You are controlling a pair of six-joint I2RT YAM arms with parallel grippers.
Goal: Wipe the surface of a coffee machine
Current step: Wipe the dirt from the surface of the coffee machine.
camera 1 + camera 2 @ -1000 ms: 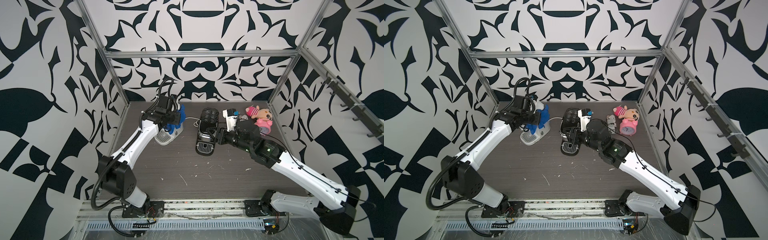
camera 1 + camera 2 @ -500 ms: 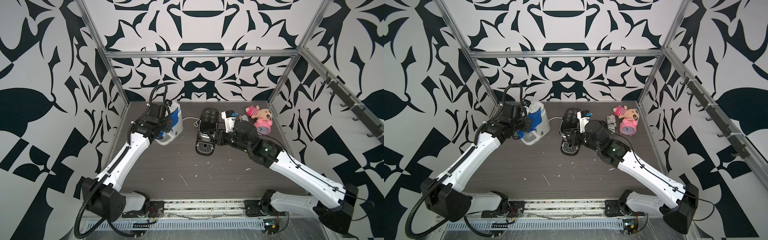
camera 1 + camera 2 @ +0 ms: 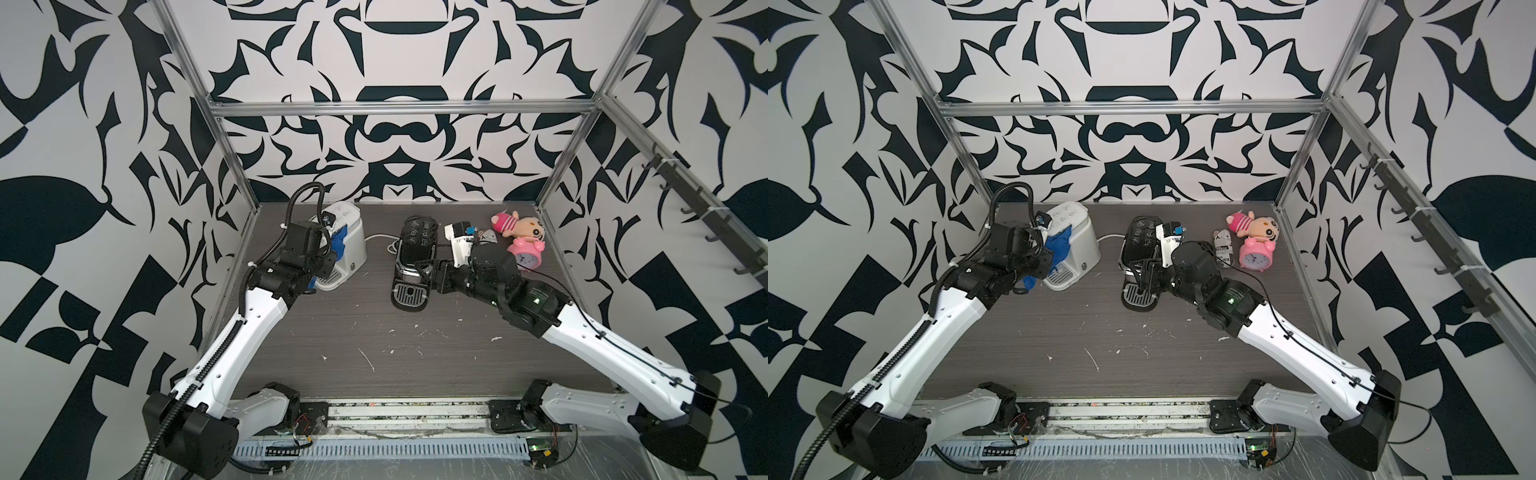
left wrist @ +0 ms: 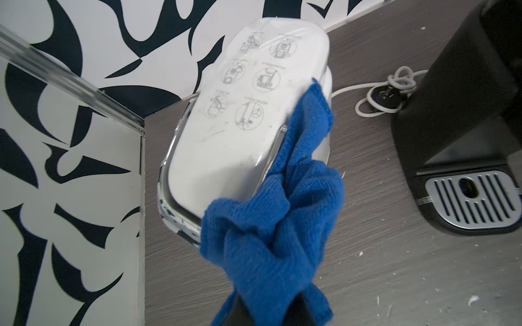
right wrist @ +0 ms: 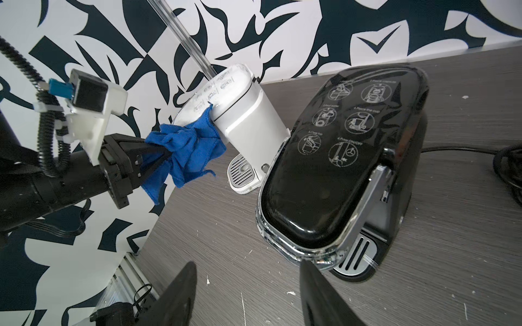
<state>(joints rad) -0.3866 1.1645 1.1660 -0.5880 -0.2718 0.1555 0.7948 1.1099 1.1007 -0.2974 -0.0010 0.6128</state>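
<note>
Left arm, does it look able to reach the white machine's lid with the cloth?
Probably yes: the left claw, shut on the blue cloth, sits beside the white coffee machine, the cloth against its lid's edge; nothing covers the lid.

Cloth (image 4: pixel 276 231): blue, coarse looped weave, matt. White coffee machine (image 4: pixel 226 135): smooth plastic lid, lightly scuffed, chrome-look trim. Black coffee machine (image 5: pixel 339 169) beside it: high-gloss top, ribbed drip grille (image 4: pixel 469 200) metallic, possibly plated plastic. Surface (image 3: pixel 374 332): matt wood-grain, white-flecked.

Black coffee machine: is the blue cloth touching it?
No, the blue cloth in the left gripper lies against the white coffee machine, not the black coffee machine.
</note>
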